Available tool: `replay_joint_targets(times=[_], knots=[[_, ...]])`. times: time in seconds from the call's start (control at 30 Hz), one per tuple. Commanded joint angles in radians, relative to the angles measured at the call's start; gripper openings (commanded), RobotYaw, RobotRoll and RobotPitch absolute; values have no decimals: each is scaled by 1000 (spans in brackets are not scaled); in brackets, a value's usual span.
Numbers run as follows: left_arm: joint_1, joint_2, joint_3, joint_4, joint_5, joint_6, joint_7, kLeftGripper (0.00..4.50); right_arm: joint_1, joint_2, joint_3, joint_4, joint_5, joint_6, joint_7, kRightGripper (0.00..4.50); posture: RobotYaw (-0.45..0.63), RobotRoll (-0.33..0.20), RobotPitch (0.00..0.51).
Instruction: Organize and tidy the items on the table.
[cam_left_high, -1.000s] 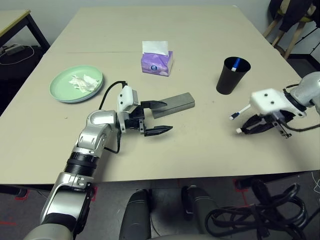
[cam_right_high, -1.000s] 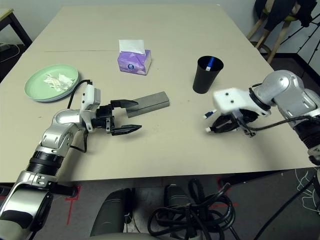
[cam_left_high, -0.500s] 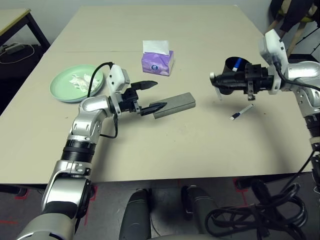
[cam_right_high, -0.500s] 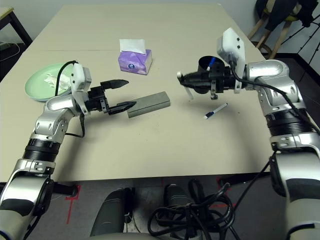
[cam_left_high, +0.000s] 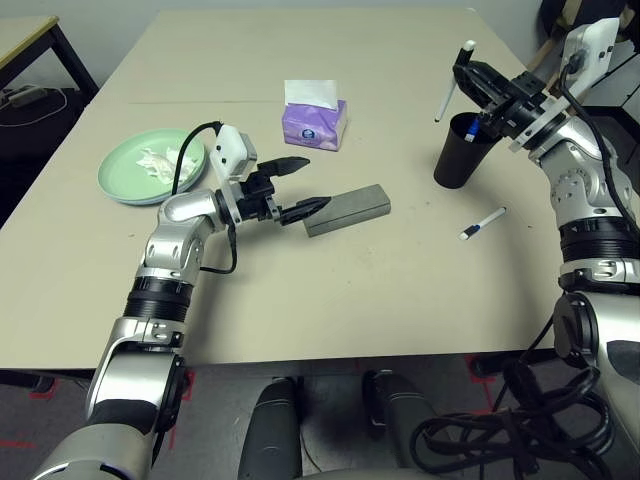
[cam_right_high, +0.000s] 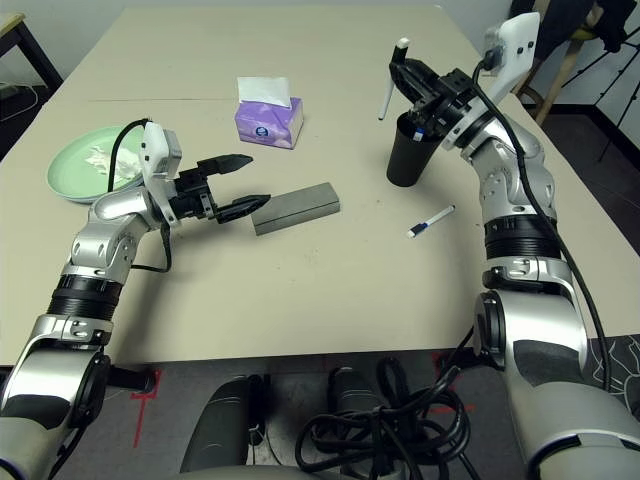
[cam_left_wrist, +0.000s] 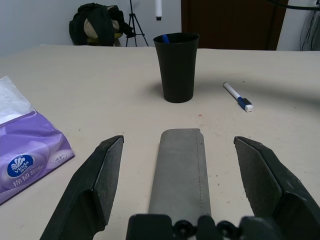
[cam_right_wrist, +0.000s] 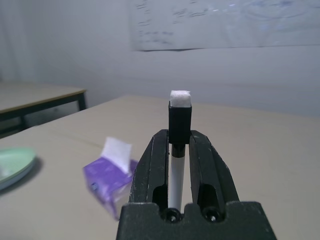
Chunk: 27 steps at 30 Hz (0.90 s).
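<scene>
Risk sits mostly with the right claw, which clamps a black-and-white pen raised above and just to the near-left of the black cup; the pen hangs tilted and its lower tip is not over the cup's mouth, so a release from this spot would likely drop it onto the tabletop or bounce it off the rim. The cup is light and already has a pen standing in it, so a sideways knock from the claw on the way in could tip it. A second pen lies loose on the tabletop near the cup and could roll if brushed. In the right wrist view the two fingers are pressed tight on the pen's barrel, its capped end poking out beyond them. The left claw is spread wide and holds nothing, its fingers straddling the near end of the grey glasses case without touching it; if it closes off-centre it may skid the case toward the purple tissue pack. The pale green plate with crumpled tissue sits apart, behind the left arm.
</scene>
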Motion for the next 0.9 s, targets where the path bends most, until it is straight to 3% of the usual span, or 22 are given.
replay_joint_targets(times=[0.03,0.27,0.8,0.9], knots=[[-5,5,-2,13,11,4,-6,4500,-6,-11,-10,19,-37,45,-102,415,7,0,104],[-21,11,1,26,14,1,-8,4500,3,-22,11,-41,-74,164,-208,415,3,0,98],[-45,17,8,58,17,-10,-7,4500,85,-3,21,-128,-96,227,-263,415,-3,0,105],[-44,18,7,59,17,-8,-8,4500,92,3,23,-140,-96,230,-263,1511,-4,0,106]])
